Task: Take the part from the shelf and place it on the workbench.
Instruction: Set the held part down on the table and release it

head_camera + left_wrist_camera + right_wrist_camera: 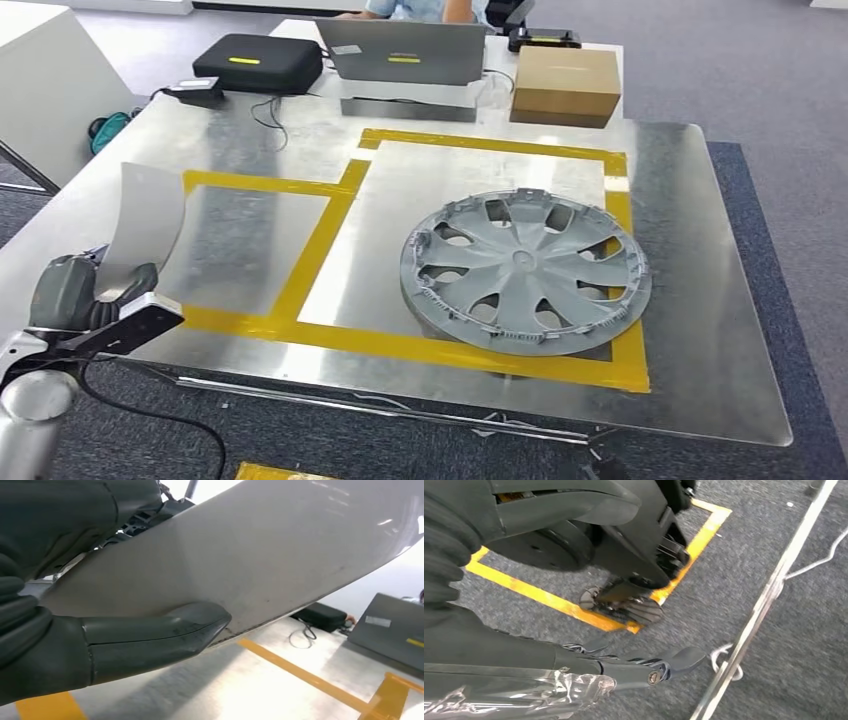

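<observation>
- the left hand is at the lower left of the frame in the head view, clamped on the grey curved panel, which stands upright over the left edge of the table.
- in the left wrist view the thumb presses on the panel's lower edge, so the hold seems thin; i think the panel can slip or swing if the arm moves fast.
- the panel can also hit the table edge when it is lowered.
- the smaller yellow-taped area is just beside it; the wheel cover lies in the larger one.
- the right hand hangs low over the carpet, fingers mostly straight, holding nothing.
</observation>
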Motion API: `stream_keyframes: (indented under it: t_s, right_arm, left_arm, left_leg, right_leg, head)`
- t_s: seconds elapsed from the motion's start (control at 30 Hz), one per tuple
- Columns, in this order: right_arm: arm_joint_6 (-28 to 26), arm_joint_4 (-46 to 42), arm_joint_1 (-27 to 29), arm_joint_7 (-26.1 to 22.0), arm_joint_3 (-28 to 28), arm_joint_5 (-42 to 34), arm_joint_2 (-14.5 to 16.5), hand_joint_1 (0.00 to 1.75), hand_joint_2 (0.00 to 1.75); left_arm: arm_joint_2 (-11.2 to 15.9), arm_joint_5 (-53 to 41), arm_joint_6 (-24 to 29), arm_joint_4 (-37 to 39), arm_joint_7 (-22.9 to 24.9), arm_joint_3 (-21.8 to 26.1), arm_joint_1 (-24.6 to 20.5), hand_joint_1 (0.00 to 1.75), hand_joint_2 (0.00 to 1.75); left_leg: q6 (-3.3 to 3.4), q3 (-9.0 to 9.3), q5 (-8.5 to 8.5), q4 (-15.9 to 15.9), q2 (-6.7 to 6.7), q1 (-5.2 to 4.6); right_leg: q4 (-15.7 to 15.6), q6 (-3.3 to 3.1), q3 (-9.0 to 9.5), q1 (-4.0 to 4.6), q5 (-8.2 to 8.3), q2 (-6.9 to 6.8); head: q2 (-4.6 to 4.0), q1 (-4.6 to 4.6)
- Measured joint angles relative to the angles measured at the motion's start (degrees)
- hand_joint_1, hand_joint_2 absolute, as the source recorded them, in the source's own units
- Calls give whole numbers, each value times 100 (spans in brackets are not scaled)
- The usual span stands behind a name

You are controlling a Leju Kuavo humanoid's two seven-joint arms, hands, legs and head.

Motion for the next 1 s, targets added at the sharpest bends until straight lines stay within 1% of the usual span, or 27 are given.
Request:
stream_keyframes:
  t_s: [0.07,0.13,0.2,0.27,0.33,0.4,0.47,0.63,1.0]
  right_arm:
    - [-6,5,-35,16,36,-34,-6,0,175]
    - [-13,10,-45,30,58,-54,-13,0,175]
    - [-15,16,-43,36,77,-67,-14,0,87]
    - [-20,20,-39,52,105,-103,-14,0,0]
    - [-33,20,-37,79,147,-165,-19,0,0]
    - [-45,20,-35,100,194,-220,-26,0,0]
    - [-50,20,-33,108,234,-253,-31,0,0]
    - [-62,20,-30,110,316,-274,-35,0,0]
    - [-89,21,-40,127,398,-328,-46,0,0]
  left_arm:
    - [76,3,-77,23,-42,27,23,152,175]
    - [150,-25,-122,46,-57,52,53,152,175]
    - [194,-69,-137,65,-57,65,69,76,175]
    - [223,-181,-151,81,-28,68,75,0,175]
    - [256,-335,-159,104,39,70,89,0,175]
    - [282,-460,-138,131,104,74,109,0,87]
    - [290,-573,-86,156,166,77,121,0,0]
    - [288,-738,-19,204,261,78,122,0,0]
    - [291,-1017,33,264,359,63,121,0,0]
  left_leg:
    - [53,34,24,-61,8,0]
    - [41,41,57,-87,9,0]
    - [40,49,64,-113,9,0]
    - [43,76,32,-175,10,0]
    - [-7,108,-5,-246,11,6]
    - [-72,119,-13,-272,12,11]
    - [-90,122,-13,-274,12,11]
    - [-106,146,-4,-273,12,1]
    - [-98,161,1,-271,12,-14]
  right_leg:
    - [-41,34,22,-10,27,32]
    - [-63,16,26,-12,9,60]
    - [-71,-16,26,-11,-13,71]
    - [-71,-36,21,-6,-26,73]
    - [-70,-48,17,2,-34,73]
    - [-70,-54,21,6,-36,71]
    - [-70,-55,31,4,-34,70]
    - [-80,-51,65,-12,-13,68]
    - [-105,-40,90,-23,1,68]
  head:
    - [0,-14]
    - [0,-18]
    - [0,-18]
    - [0,-18]
    - [0,-16]
    - [0,-14]
    - [0,-14]
    - [0,-13]
    - [0,-13]
